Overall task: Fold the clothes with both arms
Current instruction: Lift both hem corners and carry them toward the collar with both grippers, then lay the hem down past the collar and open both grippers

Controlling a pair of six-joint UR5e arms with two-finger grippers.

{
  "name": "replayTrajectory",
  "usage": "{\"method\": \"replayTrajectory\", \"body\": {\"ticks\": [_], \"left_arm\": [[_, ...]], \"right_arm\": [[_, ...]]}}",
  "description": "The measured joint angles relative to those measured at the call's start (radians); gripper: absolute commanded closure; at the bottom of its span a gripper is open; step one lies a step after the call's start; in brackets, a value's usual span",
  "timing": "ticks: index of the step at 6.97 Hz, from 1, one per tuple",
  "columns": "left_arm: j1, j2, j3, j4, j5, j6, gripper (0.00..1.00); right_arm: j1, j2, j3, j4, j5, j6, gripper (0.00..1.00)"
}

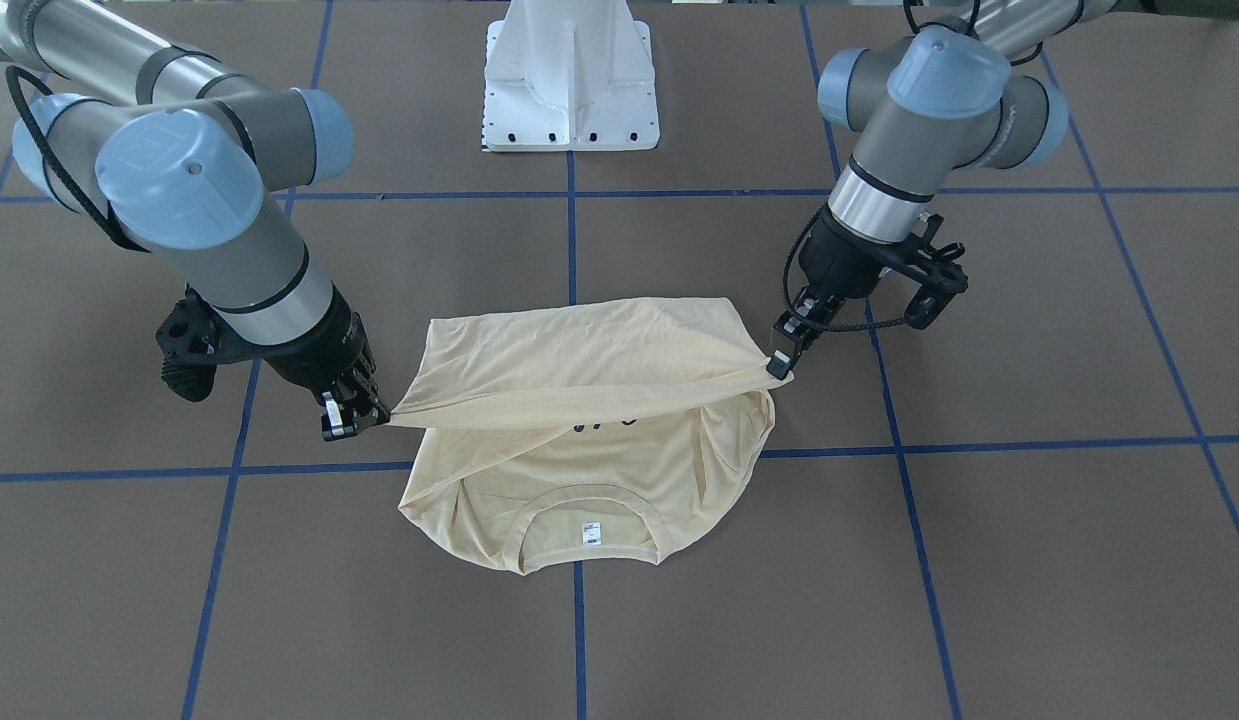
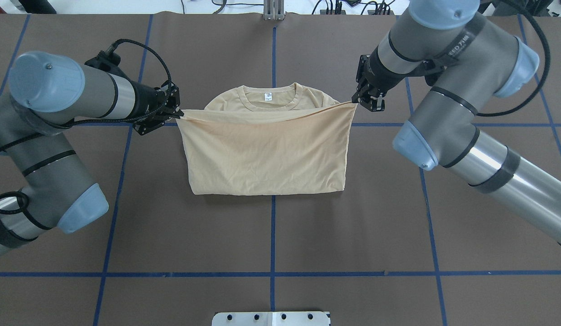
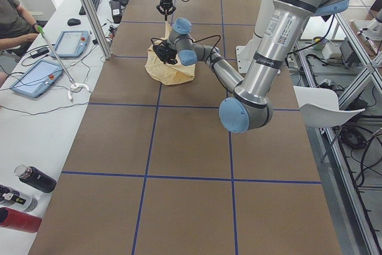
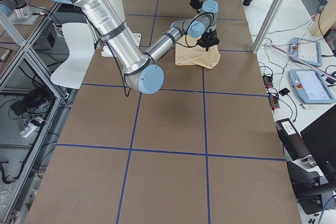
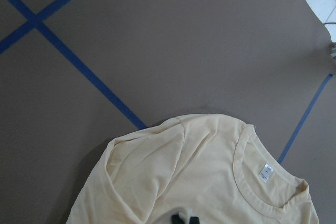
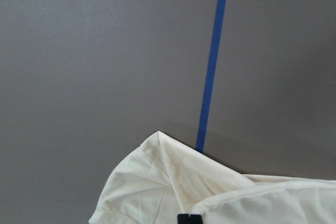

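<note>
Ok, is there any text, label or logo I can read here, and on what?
Nothing reads clearly.
Neck label on the T-shirt: too small.
Navy print: mostly hidden under the lifted fabric.
Strap lettering on the right arm: blurred.
Sticker on the left arm: too small.

Robotics laboratory: a silver-grey tubular left arm (image 2: pixel 49 158) and matching right arm (image 2: pixel 452 113), both with light blue joint caps, flank a white bolted pedestal base (image 1: pixel 571 80) at a broad brown table (image 3: pixel 191 207) gridded with blue tape (image 3: pixel 149 147). Grey touchscreen control pendants (image 3: pixel 37 77) lie on a white side bench (image 3: pixel 24 147) beside an aluminium frame post (image 3: pixel 91 13), where a person (image 3: pixel 15 16) sits.
</note>
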Motion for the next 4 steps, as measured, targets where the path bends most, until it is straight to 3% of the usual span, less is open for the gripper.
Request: {"method": "replayTrajectory", "body": {"ticks": [2,4], "left_arm": [[-0.021,-0.027,0.14,-0.125,0.001,0.017,1.0],[-0.024,-0.064,0.252,-0.205,0.003,0.021,1.0]], "right_arm": [[0.016,0.105,-0.181,0.018,-0.02,-0.06,1.0],[0.003,0.14,-0.297,0.086,-0.058,-0.079,1.0]]}}
